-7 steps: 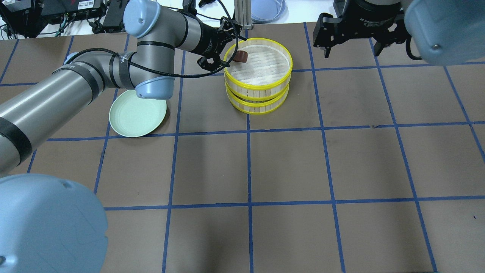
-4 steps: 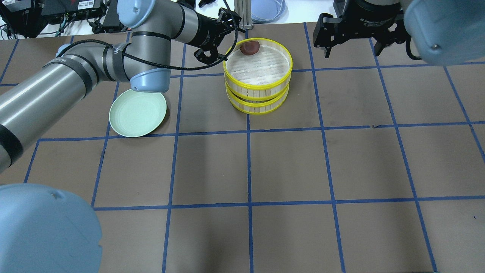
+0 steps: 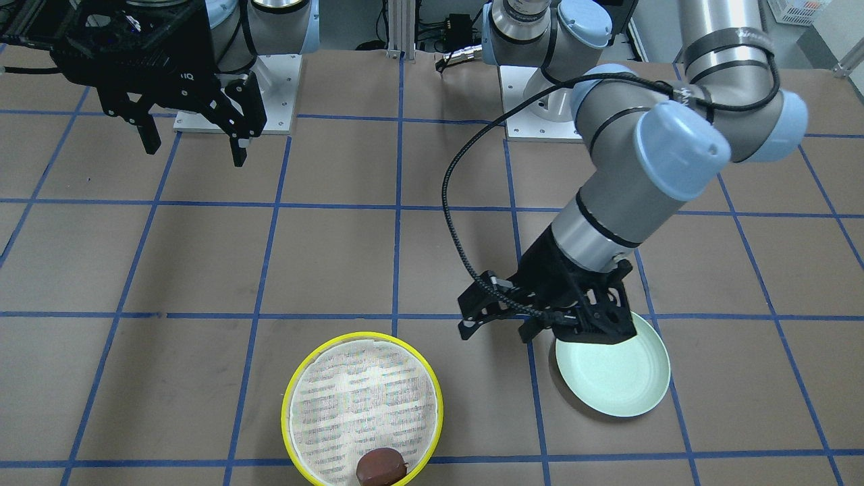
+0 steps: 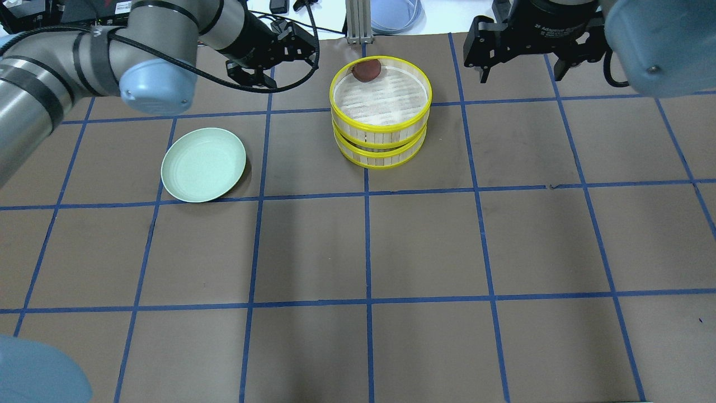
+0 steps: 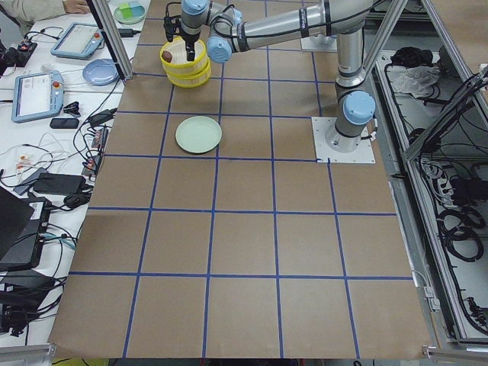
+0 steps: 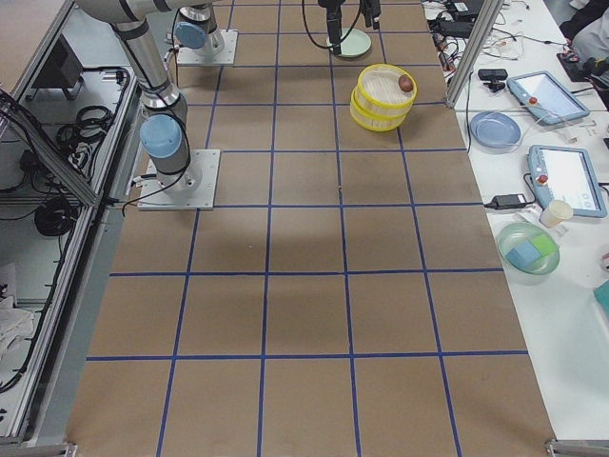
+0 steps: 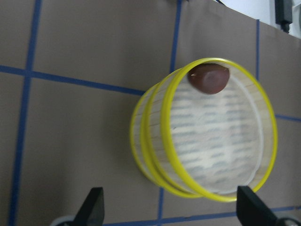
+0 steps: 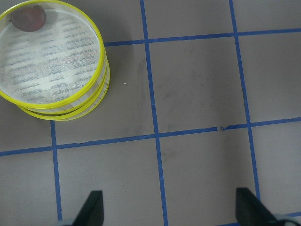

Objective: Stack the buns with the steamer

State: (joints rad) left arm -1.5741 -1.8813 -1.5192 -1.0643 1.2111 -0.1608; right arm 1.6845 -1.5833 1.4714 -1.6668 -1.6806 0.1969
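Note:
The steamer (image 4: 380,135) is two yellow-rimmed trays stacked at the table's far middle. It also shows in the front view (image 3: 291,395) and both wrist views (image 7: 149,141) (image 8: 102,89). The dark reddish-brown bun (image 4: 366,70) lies on the top tray's mesh against the far rim, seen too in the other views (image 3: 381,467) (image 7: 209,79) (image 8: 28,19). The cream-white bun is hidden. My left gripper (image 4: 292,70) (image 3: 496,332) is open and empty, to the left of the steamer and clear of it. My right gripper (image 4: 520,73) (image 3: 194,150) is open and empty, high at the steamer's right.
An empty pale green plate (image 4: 203,164) (image 3: 613,371) lies left of the steamer. A metal post (image 4: 354,22) stands just behind the steamer, with a blue dish (image 4: 394,14) on the white bench beyond the table's far edge.
My left gripper let go of the brown bun, which now rests in the top tray. The gripper has drawn back to the left, away from the steamer's rim. The right arm is still.

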